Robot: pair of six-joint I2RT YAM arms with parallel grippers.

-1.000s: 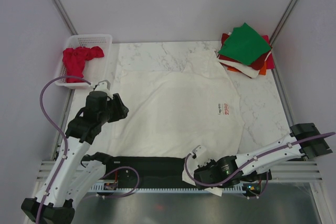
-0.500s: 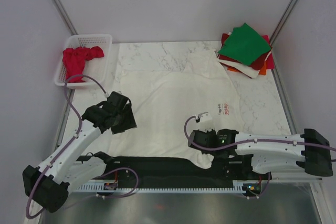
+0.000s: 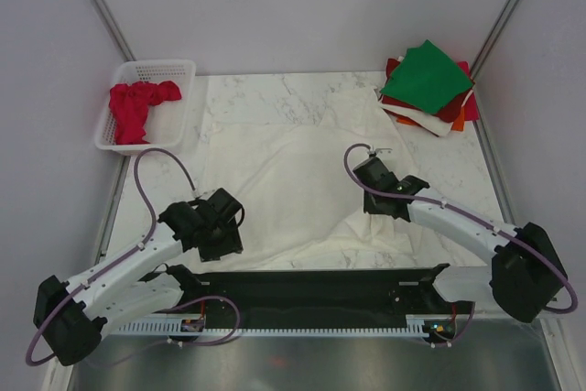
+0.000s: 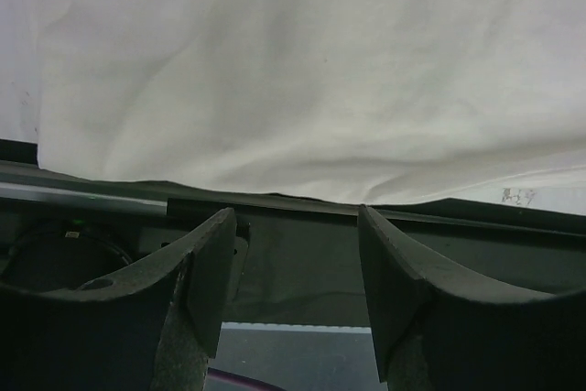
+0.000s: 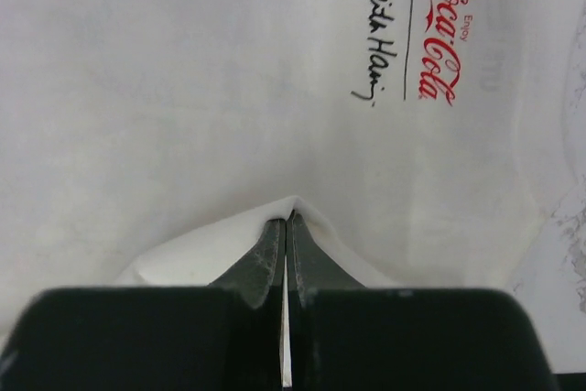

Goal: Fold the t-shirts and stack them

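Observation:
The large cream-white t-shirt (image 3: 293, 171) lies spread on the marble table, its near right part pulled up into a fold. My right gripper (image 3: 368, 174) is shut on a pinch of this shirt's cloth (image 5: 288, 212), with the red Coca-Cola logo (image 5: 439, 38) just beyond the fingertips. My left gripper (image 3: 224, 237) is open and empty over the shirt's near left edge; in the left wrist view (image 4: 298, 290) the shirt (image 4: 302, 70) lies beyond the fingers. A red t-shirt (image 3: 137, 103) lies in the basket. Green (image 3: 426, 75), dark-red, orange and white t-shirts are stacked at the back right.
The white lattice basket (image 3: 165, 69) stands at the back left, on the marble. A black strip (image 3: 311, 286) runs along the table's front edge under the shirt's hem. Metal frame posts rise at both back corners.
My right gripper has moved from the front edge away from me, carrying the cream shirt's hem up over the shirt. My left gripper has moved nearer and rightward to the shirt's near left edge.

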